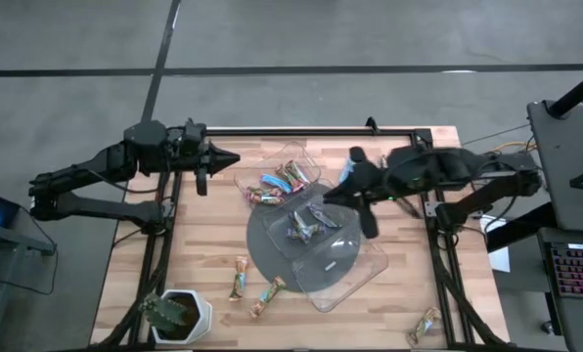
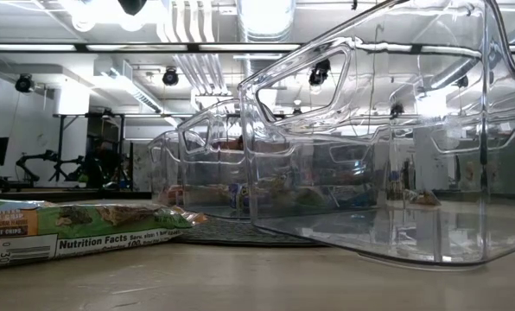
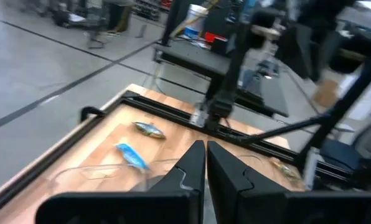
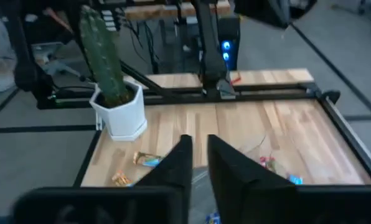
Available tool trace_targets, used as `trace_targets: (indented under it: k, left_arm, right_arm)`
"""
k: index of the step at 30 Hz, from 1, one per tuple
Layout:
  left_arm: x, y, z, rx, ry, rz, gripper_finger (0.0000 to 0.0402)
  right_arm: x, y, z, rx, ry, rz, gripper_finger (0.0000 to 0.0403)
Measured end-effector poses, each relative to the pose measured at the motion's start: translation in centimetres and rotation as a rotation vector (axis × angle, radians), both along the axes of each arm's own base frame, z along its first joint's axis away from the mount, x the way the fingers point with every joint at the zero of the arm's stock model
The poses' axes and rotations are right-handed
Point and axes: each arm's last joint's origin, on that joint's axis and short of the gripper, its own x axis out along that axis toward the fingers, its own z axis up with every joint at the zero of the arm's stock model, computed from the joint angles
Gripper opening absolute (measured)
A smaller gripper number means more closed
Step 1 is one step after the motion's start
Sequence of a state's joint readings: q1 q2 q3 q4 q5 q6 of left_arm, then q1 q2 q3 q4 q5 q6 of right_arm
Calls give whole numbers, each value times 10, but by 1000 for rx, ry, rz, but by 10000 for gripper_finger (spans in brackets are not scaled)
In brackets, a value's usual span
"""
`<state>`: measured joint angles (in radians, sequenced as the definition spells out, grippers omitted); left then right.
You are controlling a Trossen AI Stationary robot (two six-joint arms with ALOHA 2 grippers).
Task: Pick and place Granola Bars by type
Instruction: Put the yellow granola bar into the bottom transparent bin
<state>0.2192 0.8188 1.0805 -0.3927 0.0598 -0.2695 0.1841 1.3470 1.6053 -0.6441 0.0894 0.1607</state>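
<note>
The right end effector (image 1: 368, 213) hangs above the clear trays near the worktop's (image 1: 409, 264) centre, its fingers nearly together with only a thin gap; nothing shows between them, so whether it carries a bar cannot be told. If it grips only a wrapper edge, a slippery bar could drop outside its tray or into the wrong one. The trays overlap on the grey disc (image 1: 264, 256), so a low pass could nudge them.

The tray at 12 o'clock (image 1: 290, 168) holds several mixed-colour bars. The middle tray (image 1: 311, 223) holds a few dark-wrapped ones. The tray at 5 o'clock (image 1: 342, 274) looks empty.

Loose Granola Bars (image 1: 240, 278) lie at 7 o'clock beside the potted cactus (image 1: 177, 315), with another at 4 o'clock.

The left end effector (image 1: 201, 176), closed and empty, waits at 10 o'clock.
</note>
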Motion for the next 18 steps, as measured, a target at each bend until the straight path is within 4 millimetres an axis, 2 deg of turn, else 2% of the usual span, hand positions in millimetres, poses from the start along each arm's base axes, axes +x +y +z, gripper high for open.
trace_targets:
  k: [2,8,14,18]
  left_arm:
    - [0,-1,1,-4,-10,-46,0]
    - [0,-4,8,2,-66,-133,0]
    - [-8,-13,28,46,-87,-187,0]
    - [-11,-19,39,12,9,-224,0]
  right_arm:
    - [-12,0,7,-5,-26,21,17]
    - [-46,-3,18,-7,-92,32,10]
    - [-75,-10,2,38,-84,-50,9]
    - [-91,-15,-13,71,-78,-101,9]
